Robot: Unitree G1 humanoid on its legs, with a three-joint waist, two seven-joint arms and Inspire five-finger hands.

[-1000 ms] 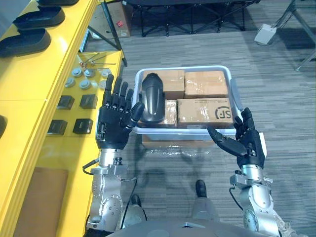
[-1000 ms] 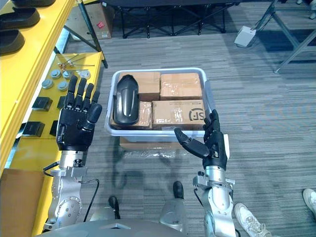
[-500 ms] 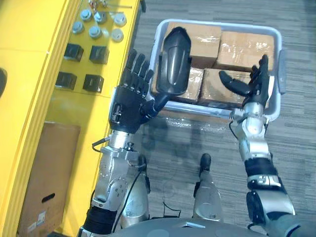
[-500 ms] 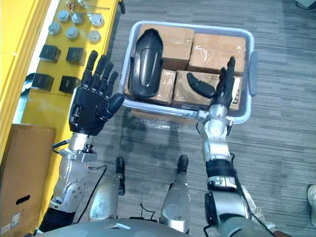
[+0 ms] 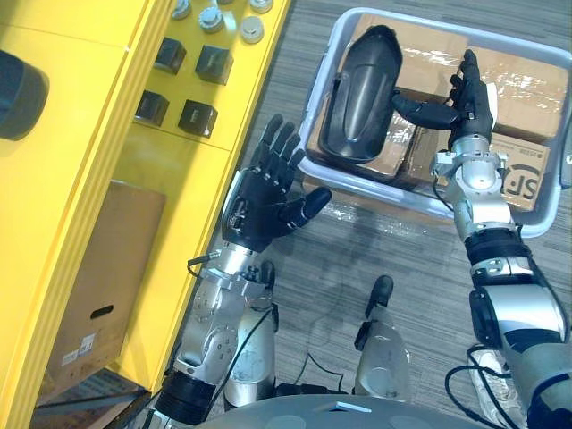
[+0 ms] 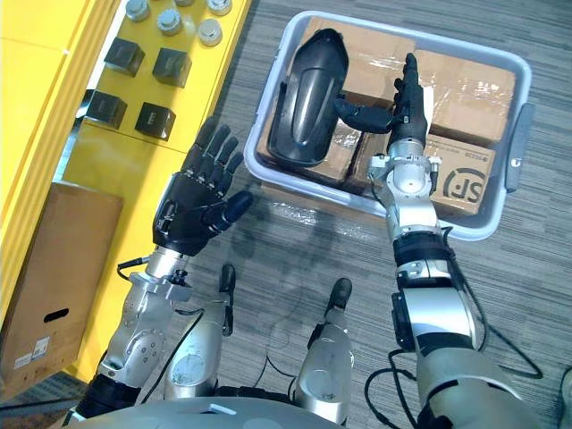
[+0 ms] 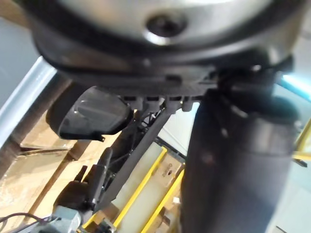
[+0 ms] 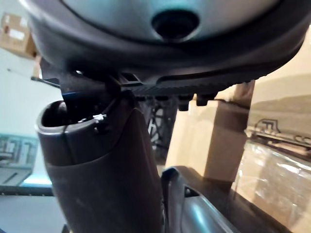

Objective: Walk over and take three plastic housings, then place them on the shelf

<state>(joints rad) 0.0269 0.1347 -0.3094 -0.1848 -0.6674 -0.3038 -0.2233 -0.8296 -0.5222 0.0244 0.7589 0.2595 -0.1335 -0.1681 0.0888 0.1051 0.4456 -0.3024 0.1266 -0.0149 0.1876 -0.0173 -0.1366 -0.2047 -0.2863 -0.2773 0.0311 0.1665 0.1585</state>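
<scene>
On the far left I see the yellow shelf, smooth and glossy, carrying small square black blocks and round silver-grey caps, with a plain brown cardboard box under it. Next comes my left hand, held over the grey striped carpet just beside the shelf, fingers straight and fanned wide, holding nothing. To its right sits a pale grey plastic tub with rounded corners, packed with tape-wrapped cardboard cartons. The plastic housing, a long, glossy black, domed shell, lies on the cartons in the tub's left half. My right hand hangs over the tub just right of the housing, fingers straight, thumb stretched toward the shell's right edge; I cannot tell whether it touches.
</scene>
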